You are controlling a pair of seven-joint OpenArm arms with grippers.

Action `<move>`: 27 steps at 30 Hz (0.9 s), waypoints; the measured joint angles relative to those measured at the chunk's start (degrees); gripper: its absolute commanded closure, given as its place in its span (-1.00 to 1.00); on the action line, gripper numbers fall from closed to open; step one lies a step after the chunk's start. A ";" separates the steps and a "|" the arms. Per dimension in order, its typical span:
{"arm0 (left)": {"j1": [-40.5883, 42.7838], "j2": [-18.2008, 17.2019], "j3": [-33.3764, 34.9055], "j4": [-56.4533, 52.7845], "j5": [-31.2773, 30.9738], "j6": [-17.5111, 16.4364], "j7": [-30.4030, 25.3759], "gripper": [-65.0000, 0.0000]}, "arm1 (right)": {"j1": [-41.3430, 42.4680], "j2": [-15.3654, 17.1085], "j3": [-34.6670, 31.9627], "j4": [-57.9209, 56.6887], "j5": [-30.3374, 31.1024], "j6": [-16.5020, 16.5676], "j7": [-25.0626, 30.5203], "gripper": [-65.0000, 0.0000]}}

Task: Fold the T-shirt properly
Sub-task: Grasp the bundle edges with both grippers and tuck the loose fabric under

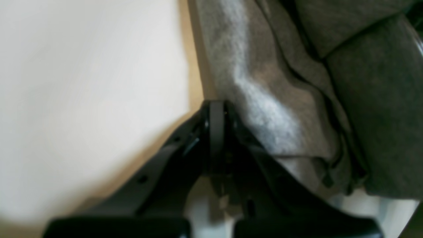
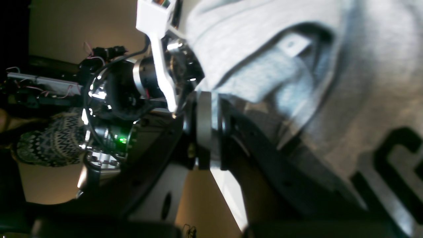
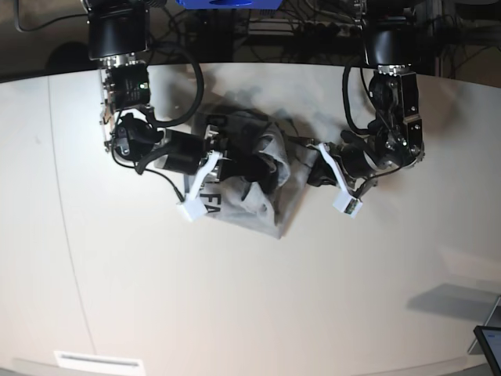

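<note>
Right end effector (image 2: 211, 132) clamped on T-shirt (image 3: 258, 176), left end effector (image 1: 216, 112) closed alongside, arms low, converging.

The T-shirt (image 3: 250, 172) lies bunched on the table (image 3: 235, 298) between both arms.

A robotics lab: bare white table (image 3: 235, 298), tangled cables (image 3: 313, 31) and equipment racks behind.

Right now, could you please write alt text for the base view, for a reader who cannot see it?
A crumpled grey T-shirt lies bunched on a pale table, between two black robot arms reaching in from either side. The right pincer and left pincer are both at the cloth.
</note>
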 measured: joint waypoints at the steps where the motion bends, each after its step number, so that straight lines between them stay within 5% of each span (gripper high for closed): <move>1: -0.04 -0.02 0.00 0.00 -0.09 0.00 0.15 1.00 | 0.00 -0.02 0.00 0.00 -0.02 0.02 0.04 0.90; 20: -0.15 1.14 5.86 0.66 -0.52 0.00 -0.04 1.00 | 1.60 -3.72 -0.33 0.04 1.11 -2.19 0.07 0.89; 27: -0.13 -0.13 5.55 0.57 -0.85 -0.70 -0.07 1.00 | 1.46 -0.37 -0.11 5.14 1.09 -2.49 -0.28 0.89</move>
